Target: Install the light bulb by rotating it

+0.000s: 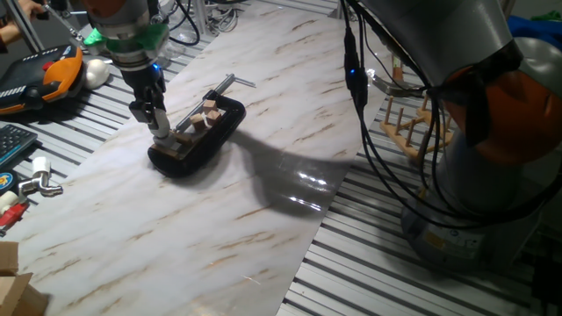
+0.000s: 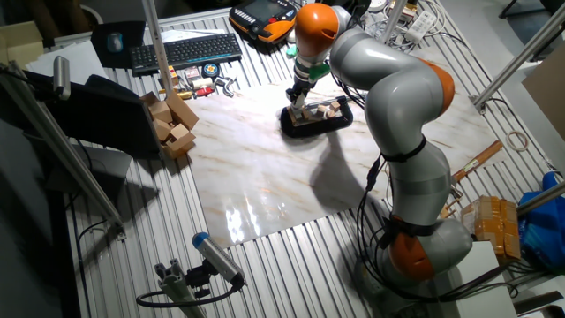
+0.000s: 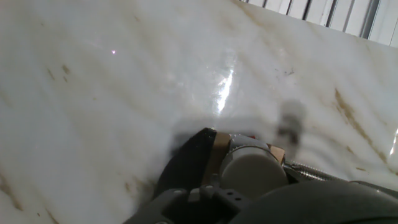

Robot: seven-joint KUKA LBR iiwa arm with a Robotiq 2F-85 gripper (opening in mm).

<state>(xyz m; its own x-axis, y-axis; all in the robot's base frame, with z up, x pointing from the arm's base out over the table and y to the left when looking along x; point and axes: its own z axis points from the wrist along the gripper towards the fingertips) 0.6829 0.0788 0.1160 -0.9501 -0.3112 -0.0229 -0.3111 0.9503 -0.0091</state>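
At left end of black oval tray (image 1: 230, 122) on pale marble-pattern surface (image 1: 263, 202): gripper (image 1: 162, 134) points vertically down. Small frosted white bulb (image 3: 252, 168) sits between jaws, in line with them, axis upright, near tray's left end. Jaws seem closed around bulb; exact contact hidden. Bulb looks smooth, matte, rounded; base not visible. Right of it in tray: small wooden blocks (image 1: 208, 111).

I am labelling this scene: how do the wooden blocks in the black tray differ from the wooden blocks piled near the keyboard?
The tray blocks are small; the piled blocks are clearly bigger. The tray blocks lie in a black tray on the marble sheet; the piled blocks stand on the slatted table beside it. Both are pale wood in colour.
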